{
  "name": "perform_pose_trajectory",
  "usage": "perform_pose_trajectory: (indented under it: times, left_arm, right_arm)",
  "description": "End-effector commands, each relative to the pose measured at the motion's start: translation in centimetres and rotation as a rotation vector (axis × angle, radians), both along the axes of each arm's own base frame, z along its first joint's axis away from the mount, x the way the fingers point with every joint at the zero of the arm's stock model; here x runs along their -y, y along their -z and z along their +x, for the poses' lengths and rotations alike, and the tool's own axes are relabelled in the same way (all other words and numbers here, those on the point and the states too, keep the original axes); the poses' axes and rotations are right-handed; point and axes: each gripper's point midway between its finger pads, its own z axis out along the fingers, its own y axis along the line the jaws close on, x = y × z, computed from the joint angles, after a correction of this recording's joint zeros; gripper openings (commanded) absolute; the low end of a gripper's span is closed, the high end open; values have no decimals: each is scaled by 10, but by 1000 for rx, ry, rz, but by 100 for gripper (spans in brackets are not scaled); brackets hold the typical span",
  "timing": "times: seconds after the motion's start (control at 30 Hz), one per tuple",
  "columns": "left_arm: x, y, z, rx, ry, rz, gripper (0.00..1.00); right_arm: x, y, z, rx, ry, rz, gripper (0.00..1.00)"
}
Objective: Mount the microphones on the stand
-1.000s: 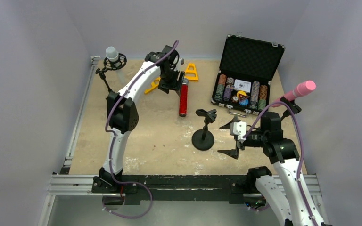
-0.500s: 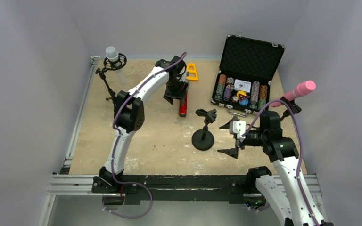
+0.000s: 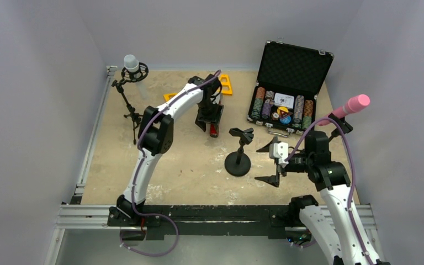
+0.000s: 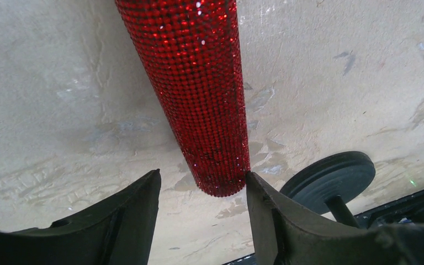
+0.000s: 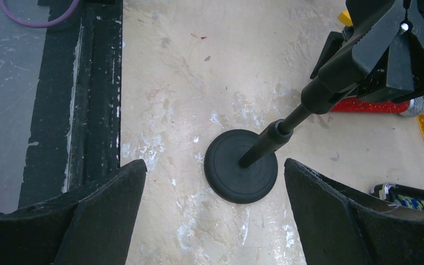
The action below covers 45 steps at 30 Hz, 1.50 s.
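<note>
A glittery red microphone [image 4: 199, 83] lies flat on the table, and only its tail end [image 3: 214, 130] shows below my left gripper [image 3: 209, 118]. My left gripper [image 4: 202, 190] is open and low over that tail end. Its right finger [image 4: 265, 204] touches the side of the microphone and its left finger stands apart. The black stand [image 3: 237, 164] has a round base and an empty clip [image 3: 242, 133]. My right gripper [image 3: 258, 163] is wide open beside the stand's base [image 5: 242, 168] and holds nothing. A white microphone [image 3: 131, 63] sits in a mount at the back left. A pink microphone [image 3: 353, 104] sits in a clip on the right.
An open black case of poker chips [image 3: 287, 88] stands at the back right. Yellow plastic pieces [image 3: 224, 84] lie behind the left arm. A metal rail [image 3: 215, 215] runs along the near edge, with grey walls close on the other sides.
My left arm has slid along the red microphone from its far part toward its near tail end and dropped lower, its jaws narrowing slightly. The right arm has not moved.
</note>
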Motion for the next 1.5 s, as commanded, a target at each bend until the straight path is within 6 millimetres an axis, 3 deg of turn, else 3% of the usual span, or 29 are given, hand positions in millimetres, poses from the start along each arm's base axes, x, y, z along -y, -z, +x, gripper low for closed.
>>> perform_pose_trajectory:
  times: [0.0, 0.23, 0.43, 0.53, 0.67, 0.83, 1.0, 1.27, 1.47]
  left_arm:
    - [11, 6, -8, -35, -20, -9, 61]
    - [14, 13, -6, -39, -24, 11, 54]
    - [5, 13, -16, -51, 2, 30, 32]
    - [-5, 4, -29, -40, 30, 33, 24]
    - [-28, -1, -61, -36, 61, 41, 21]
    - [-67, 8, -115, -78, 93, 82, 22]
    - [-91, 8, -147, -76, 104, 98, 25]
    - [-104, -2, -152, -23, 114, 113, 33]
    - [-101, -11, -144, 16, 120, 105, 56]
  right_arm:
    - [-2, -20, -3, 60, -25, 26, 99]
    - [-2, -21, -5, 65, -28, 27, 99]
    - [-2, -21, -5, 65, -29, 28, 99]
    - [-2, -21, -5, 65, -28, 27, 99]
    - [-2, -21, -5, 66, -27, 26, 99]
    - [-2, -21, -5, 64, -27, 27, 99]
    - [-2, -19, -4, 55, -25, 25, 99]
    - [-2, -16, -1, 39, -19, 18, 99]
    - [-2, -15, 0, 36, -18, 16, 99]
